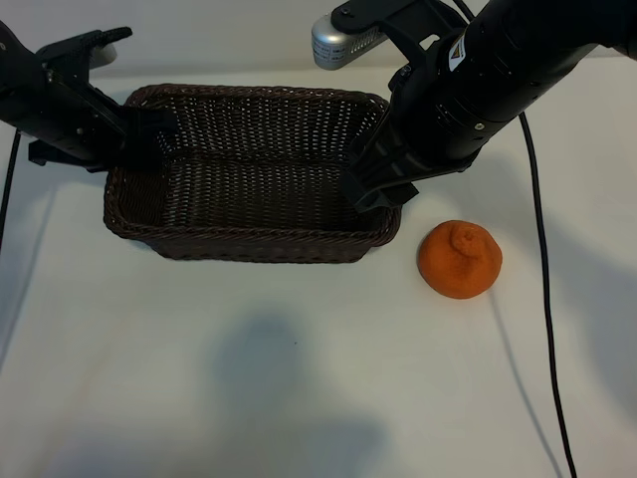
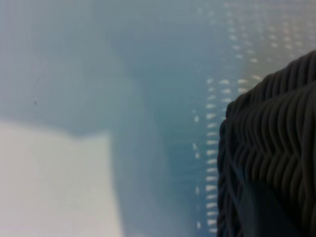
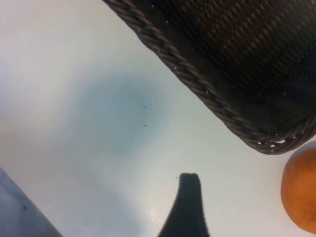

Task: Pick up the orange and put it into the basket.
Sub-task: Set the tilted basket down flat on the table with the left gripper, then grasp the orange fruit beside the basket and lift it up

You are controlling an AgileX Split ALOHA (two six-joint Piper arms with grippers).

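two arms in the shot and neither one has the fruit. the orange (image 1: 460,260) sits on the white desk (image 1: 299,378) just beside the basket's right front corner, close to it but not touching, knobbly bump facing up. the basket (image 1: 249,242) is near the back edge of the desk, left of centre, dark brown wicker with a braided rim. the right pincer (image 1: 379,192) hangs over the basket's right end, angled down, with its dark fingers overlapping the rim there. it's spread wide and grasping nothing; in the right wrist view one dark fingertip (image 3: 186,207) hangs over bare desk, with the basket rim (image 3: 207,94) and a slice of the orange (image 3: 301,192) farther out. the left pincer (image 1: 139,134) is at the basket's left end, right by the rim. it's narrowed down a fair bit, but whether it's actually clamped on the wicker i can't tell. the left wrist view only gives a blurry close-up of the weave (image 2: 276,148).
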